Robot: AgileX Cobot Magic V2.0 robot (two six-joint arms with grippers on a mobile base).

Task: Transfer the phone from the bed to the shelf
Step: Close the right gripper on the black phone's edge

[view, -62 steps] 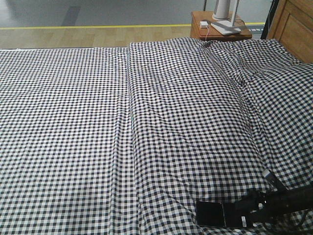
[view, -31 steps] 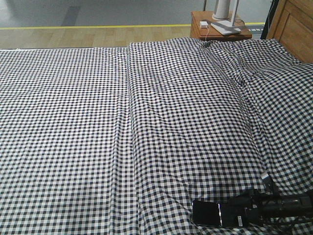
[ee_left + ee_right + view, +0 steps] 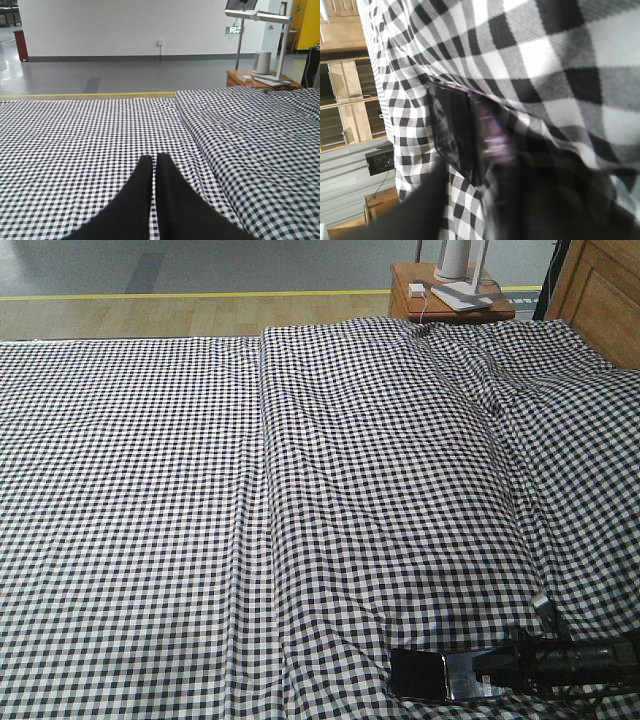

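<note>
The phone point(image 3: 418, 676) lies at the near right edge of the bed point(image 3: 150, 490), slightly further left than before. The right tool point(image 3: 492, 674) straddles its right end; I cannot tell its grip. The left tool point(image 3: 152, 175) is closed and empty. A nightstand point(image 3: 402, 302) stands far right.

Wall: plain white point(image 3: 100, 25) with a grey skirting band; a small white plate point(image 3: 160, 43) is set low on it.
Floor: glossy grey point(image 3: 100, 77), catching pale reflections; a yellow line point(image 3: 90, 94) crosses it, with a wood-look strip point(image 3: 200, 315) on the near side.
Bed: black-and-white check sheet point(image 3: 150, 490), wrinkled, filling the foreground.
Nightstand: reddish-brown point(image 3: 450, 305), at the bed's far corner, carrying a white cylinder point(image 3: 262, 61) and a small white box point(image 3: 416, 289).
Lamp: flat head point(image 3: 257, 15) on thin poles.
Panelled wood: light brown point(image 3: 600, 295), top right.
Far left: dark red cabinet point(image 3: 22, 44).
</note>
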